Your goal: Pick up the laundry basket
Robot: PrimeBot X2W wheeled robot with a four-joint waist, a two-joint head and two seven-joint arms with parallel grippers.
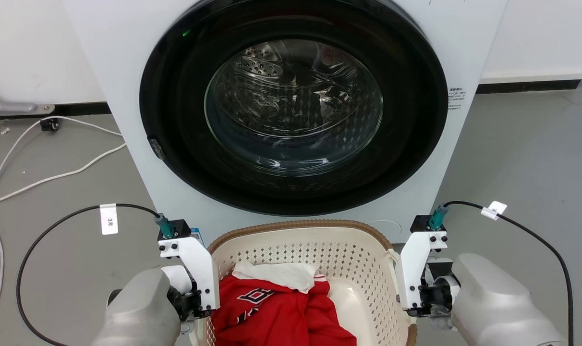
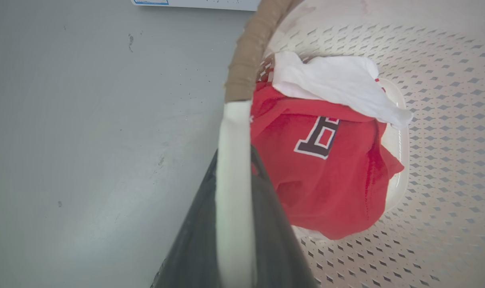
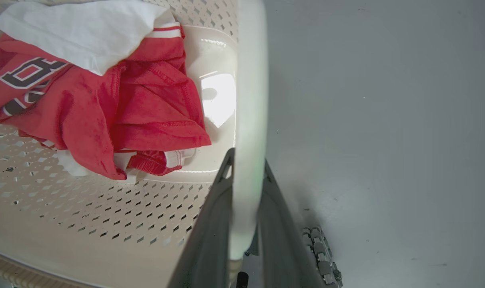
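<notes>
Holding the laundry basket, just before the washing machine, by both white handles. Squeezed tight in left gripper and right gripper, to lift level.

A white washer with a dark round door stands ahead of the left gripper on grey floor. White cables lie farther left, by a white wall.

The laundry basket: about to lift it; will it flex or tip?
Likely light: laundry basket holds a red shirt and white cloth. Perforated walls may flex. Left gripper and right gripper grip opposite handles, so tipping seems unlikely.
</notes>
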